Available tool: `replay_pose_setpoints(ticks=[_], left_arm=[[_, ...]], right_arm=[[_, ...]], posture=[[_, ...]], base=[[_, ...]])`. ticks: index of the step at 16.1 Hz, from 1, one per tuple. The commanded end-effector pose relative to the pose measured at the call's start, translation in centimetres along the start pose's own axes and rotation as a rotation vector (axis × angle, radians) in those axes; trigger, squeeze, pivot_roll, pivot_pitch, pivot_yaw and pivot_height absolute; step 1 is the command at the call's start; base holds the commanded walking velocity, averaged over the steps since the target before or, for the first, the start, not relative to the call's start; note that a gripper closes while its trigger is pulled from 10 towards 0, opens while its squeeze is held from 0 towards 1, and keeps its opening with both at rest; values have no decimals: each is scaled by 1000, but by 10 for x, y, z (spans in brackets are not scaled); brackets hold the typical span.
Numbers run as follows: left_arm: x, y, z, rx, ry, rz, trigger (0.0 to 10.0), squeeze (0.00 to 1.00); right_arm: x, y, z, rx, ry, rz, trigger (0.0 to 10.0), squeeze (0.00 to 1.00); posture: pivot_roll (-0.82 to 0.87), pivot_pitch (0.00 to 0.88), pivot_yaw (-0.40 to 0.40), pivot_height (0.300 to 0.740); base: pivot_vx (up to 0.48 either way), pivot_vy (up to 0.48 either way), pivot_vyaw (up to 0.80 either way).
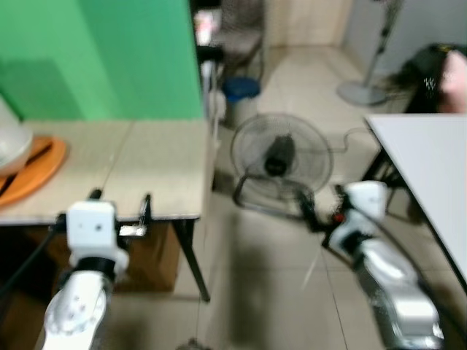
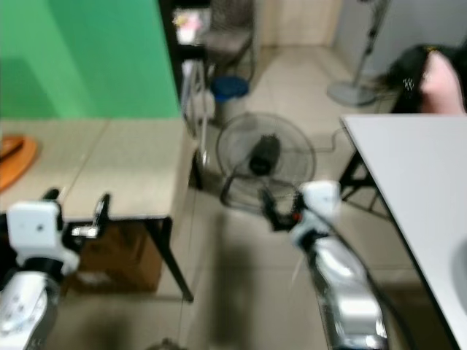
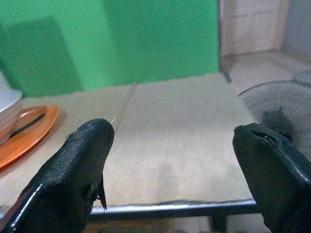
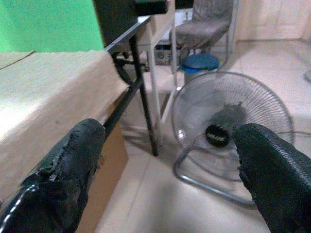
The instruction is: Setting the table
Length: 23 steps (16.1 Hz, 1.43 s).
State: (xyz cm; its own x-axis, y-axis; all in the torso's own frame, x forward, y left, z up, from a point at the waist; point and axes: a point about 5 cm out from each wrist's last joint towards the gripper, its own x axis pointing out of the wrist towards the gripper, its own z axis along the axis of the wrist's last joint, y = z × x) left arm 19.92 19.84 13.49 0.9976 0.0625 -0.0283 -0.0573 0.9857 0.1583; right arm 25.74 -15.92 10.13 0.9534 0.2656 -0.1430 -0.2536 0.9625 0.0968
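An orange plate lies at the left end of the beige table, with a white bowl and a dark utensil on it. My left gripper hovers open and empty over the table's front edge, to the right of the plate. The left wrist view has its black fingers wide apart, looking across the tabletop. My right gripper hangs open and empty over the floor between the two tables, in front of a floor fan. A white table stands on the right.
A floor fan stands on the tiles between the tables. Behind it are a blue bin, a chair and a pedestal fan base. A person is at the far right. A cardboard box sits under the beige table.
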Motion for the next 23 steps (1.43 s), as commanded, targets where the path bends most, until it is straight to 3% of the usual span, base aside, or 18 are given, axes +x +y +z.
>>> replay_pose_setpoints(ticks=[1,2,7,23], left_arm=[[1,0,1,11,8,-5,10000,129],[1,0,1,11,7,-7,10000,90],[4,1,2,17,9,-14,10000,90],[5,-1,0,0,32,-10,10000,98]], right_arm=[[-3,-9,0,-16,19,-46,10000,0],[-3,-9,0,-9,23,-60,10000,0],[-3,-11,-2,52,39,-104,10000,0],[-2,-9,5,42,43,-89,10000,0]], posture=[[-58,31,53,740],[-57,30,53,740],[-61,27,63,740],[-70,50,55,740]], base=[[0,0,0],[0,0,0],[0,320,0],[0,351,0]])
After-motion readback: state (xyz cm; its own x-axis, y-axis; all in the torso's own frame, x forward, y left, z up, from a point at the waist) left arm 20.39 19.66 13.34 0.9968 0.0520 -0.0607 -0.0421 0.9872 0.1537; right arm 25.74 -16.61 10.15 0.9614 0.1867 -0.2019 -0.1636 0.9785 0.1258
